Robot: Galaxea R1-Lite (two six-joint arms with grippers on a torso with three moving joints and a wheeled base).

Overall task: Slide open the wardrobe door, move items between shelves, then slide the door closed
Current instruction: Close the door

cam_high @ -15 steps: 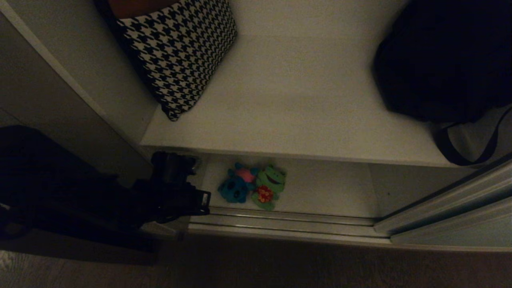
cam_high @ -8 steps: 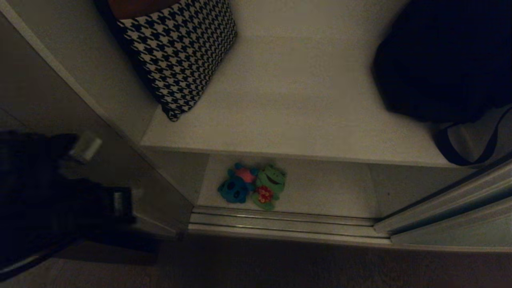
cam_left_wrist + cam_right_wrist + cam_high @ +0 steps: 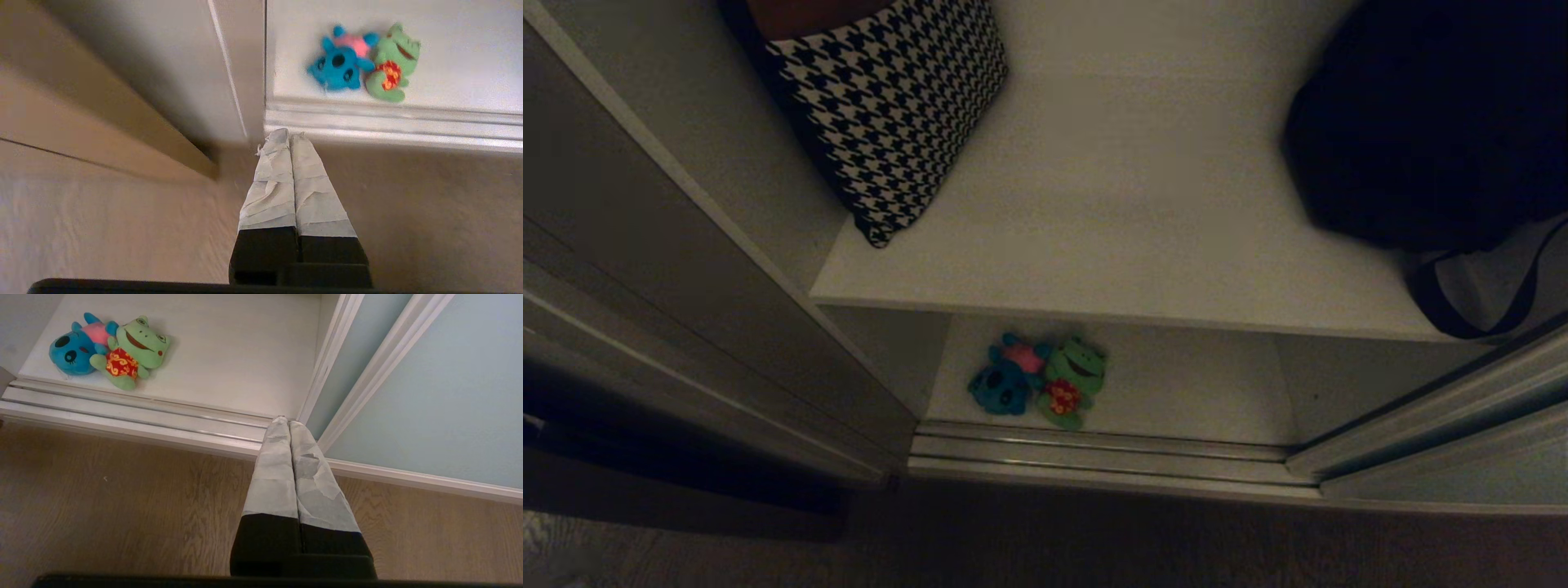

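The teal plush (image 3: pixel 338 65) with its pink patch and the green frog plush (image 3: pixel 391 61) with its red patch lie touching side by side on the lower off-white shelf (image 3: pixel 449 61), just behind the floor track, ahead of the left gripper (image 3: pixel 289 132) and off to one side. The upper shelf (image 3: pixel 1127 204) lies a step above them. The pale grey-green sliding door (image 3: pixel 449 396) stands slid aside, just beside the right gripper (image 3: pixel 286 421).

The head view looks steeply down into the open wardrobe, taking in the upper shelf (image 3: pixel 1127 212) and the lower shelf (image 3: pixel 1192 392). Both wrist views sit low over the wooden floor (image 3: pixel 122 506), facing the floor track (image 3: pixel 135 416). All three share the teal plush (image 3: pixel 1003 385) and the green frog plush (image 3: pixel 1074 380).
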